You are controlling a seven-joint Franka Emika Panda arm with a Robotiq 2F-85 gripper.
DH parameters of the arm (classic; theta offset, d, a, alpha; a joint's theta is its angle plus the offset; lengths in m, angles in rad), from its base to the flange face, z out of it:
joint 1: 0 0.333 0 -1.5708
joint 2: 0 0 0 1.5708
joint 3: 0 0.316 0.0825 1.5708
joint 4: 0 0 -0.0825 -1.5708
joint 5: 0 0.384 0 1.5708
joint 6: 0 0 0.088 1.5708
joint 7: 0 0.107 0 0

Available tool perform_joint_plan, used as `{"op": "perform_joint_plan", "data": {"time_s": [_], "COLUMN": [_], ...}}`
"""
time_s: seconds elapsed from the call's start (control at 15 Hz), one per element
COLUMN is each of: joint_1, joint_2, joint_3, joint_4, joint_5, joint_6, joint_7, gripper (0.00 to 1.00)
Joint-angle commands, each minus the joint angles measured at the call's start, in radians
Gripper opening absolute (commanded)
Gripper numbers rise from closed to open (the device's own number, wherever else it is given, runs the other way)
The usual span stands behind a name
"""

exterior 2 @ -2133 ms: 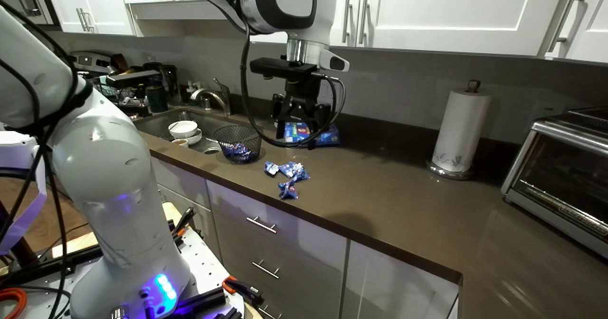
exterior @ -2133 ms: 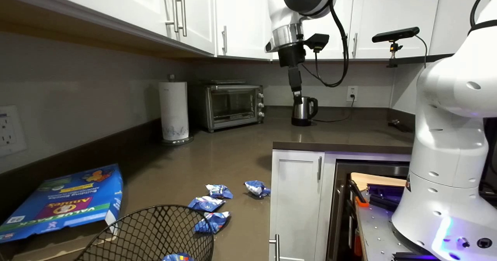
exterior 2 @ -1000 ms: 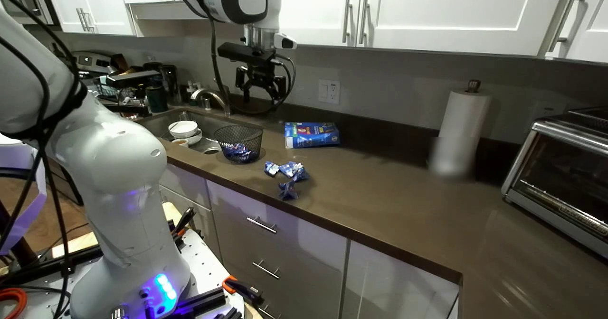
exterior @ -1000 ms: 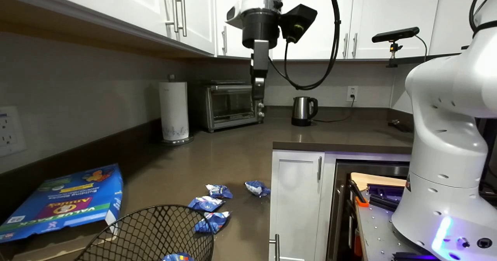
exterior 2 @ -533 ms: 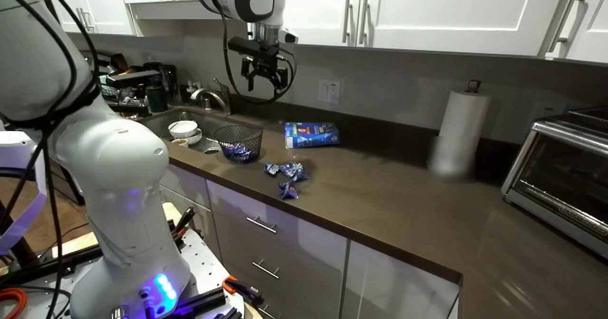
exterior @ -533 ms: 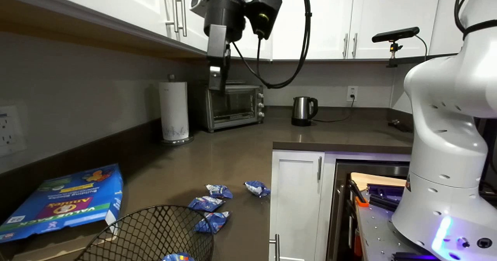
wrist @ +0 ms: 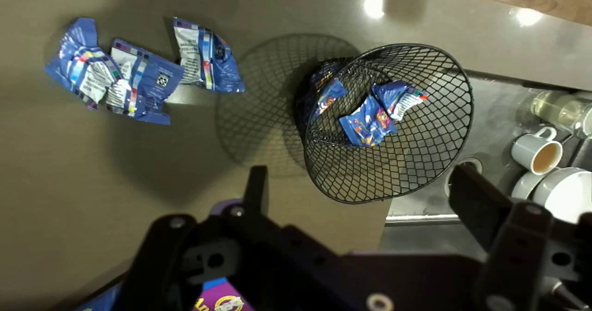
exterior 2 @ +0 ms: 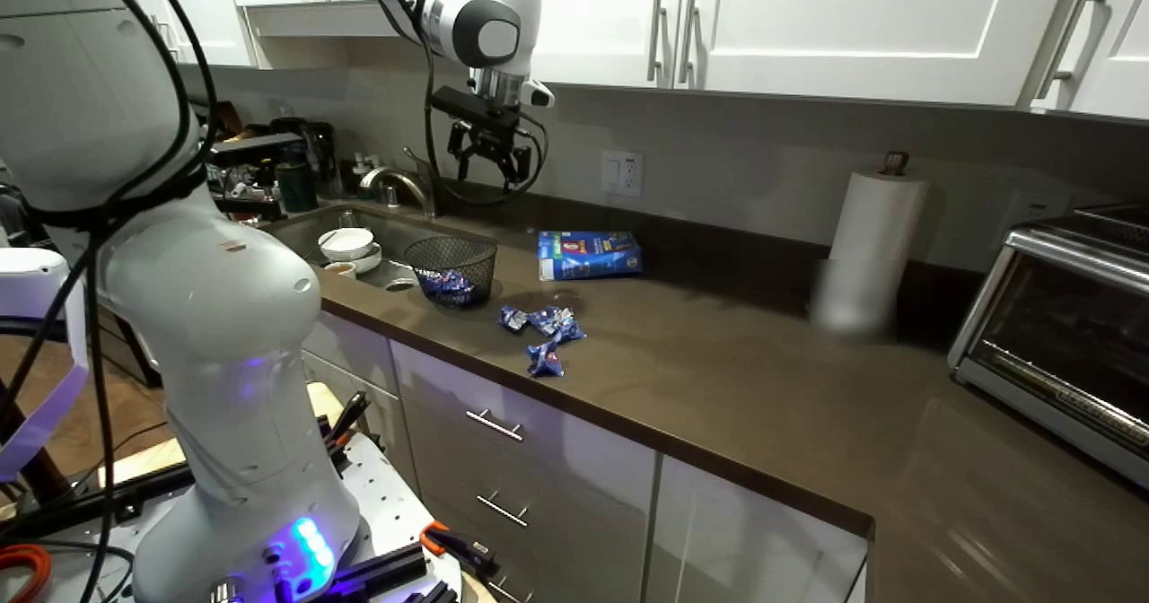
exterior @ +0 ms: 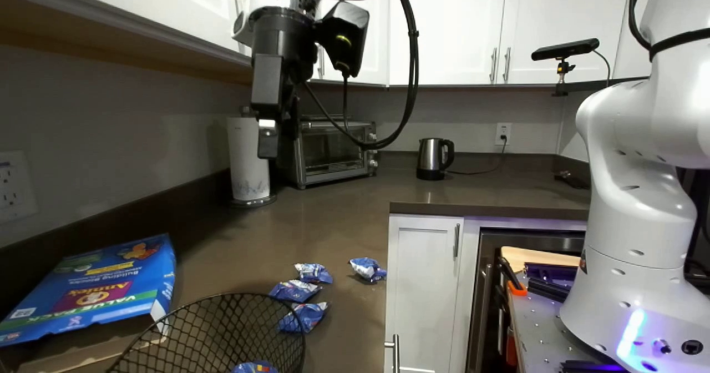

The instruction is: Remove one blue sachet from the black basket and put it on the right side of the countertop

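Observation:
The black basket point(wrist: 430, 156) stands at the sink's edge and leans in the wrist view. It also shows in both exterior views point(exterior: 205, 328) point(exterior 2: 453, 257). Several blue sachets lie in it, one with its printed side up point(wrist: 368, 122) and another beside it point(wrist: 398, 99). Several more sachets point(exterior: 302, 317) point(exterior 2: 545, 358) lie loose on the countertop point(exterior 2: 736, 397) beside the basket. My gripper point(wrist: 360, 174) is open and empty, its fingers wide apart. In an exterior view the gripper point(exterior 2: 491, 172) hangs well above the counter, above and just behind the basket.
A large flat blue printed package point(exterior 2: 590, 255) lies by the back wall. The sink point(exterior 2: 278, 231) with bowls point(exterior 2: 346, 244) and a mug point(wrist: 539, 151) adjoins the basket. A paper towel roll point(exterior 2: 869, 244), toaster oven point(exterior: 335, 151) and kettle point(exterior: 431, 159) stand farther along. Upper cabinets point(exterior: 444, 40) hang overhead.
My open gripper has moved along the counter toward the basket, leftward in both exterior views, and over the last half second slightly lower. The basket and sachets have not moved.

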Motion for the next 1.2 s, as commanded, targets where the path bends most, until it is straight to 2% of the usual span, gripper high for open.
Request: {"op": "perform_joint_plan", "data": {"time_s": [0.0,0.4,0.67,1.13], "joint_1": [-0.014,0.003,0.026,0.066], "joint_2": [0.000,-0.036,-0.013,0.128], "joint_3": [0.014,0.006,0.030,0.103], "joint_4": [0.003,-0.109,-0.162,-0.118], "joint_5": [0.002,0.192,0.294,0.362], "joint_6": [-0.003,0.072,0.138,0.250], "joint_7": [-0.001,-0.106,-0.191,-0.208], "gripper": [1.00,1.00,1.00,1.00]}}
